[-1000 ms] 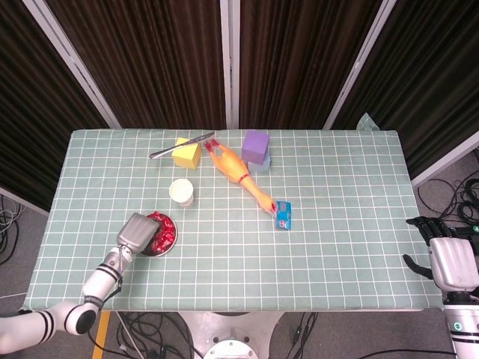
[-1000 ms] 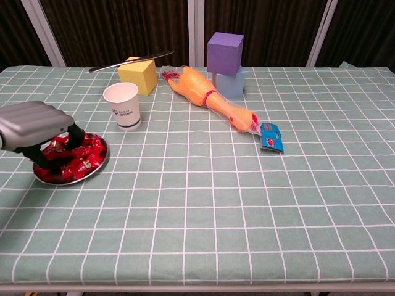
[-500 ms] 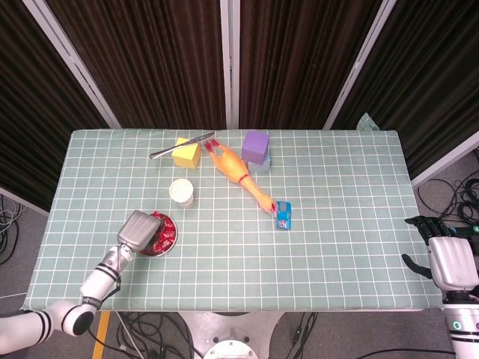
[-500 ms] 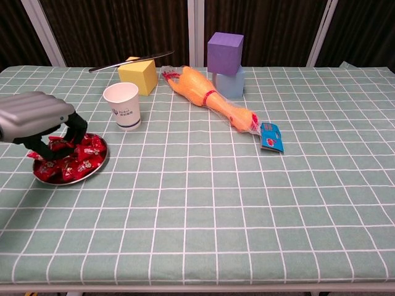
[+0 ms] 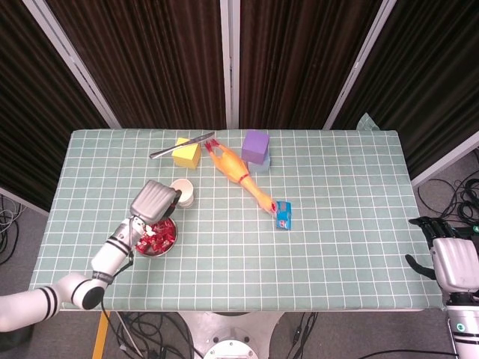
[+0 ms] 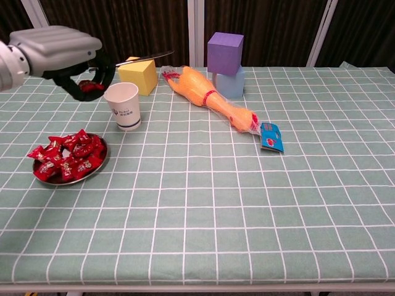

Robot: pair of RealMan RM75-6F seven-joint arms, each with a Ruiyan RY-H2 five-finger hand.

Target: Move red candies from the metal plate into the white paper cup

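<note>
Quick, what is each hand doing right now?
Left hand: holding a red candy beside the paper cup.
Right hand: open, holding nothing.

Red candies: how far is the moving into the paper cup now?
Done: none visible in the white paper cup. In hand: the left hand holds one red candy raised beside the cup. Left: the pile of red candies on the metal plate.
</note>
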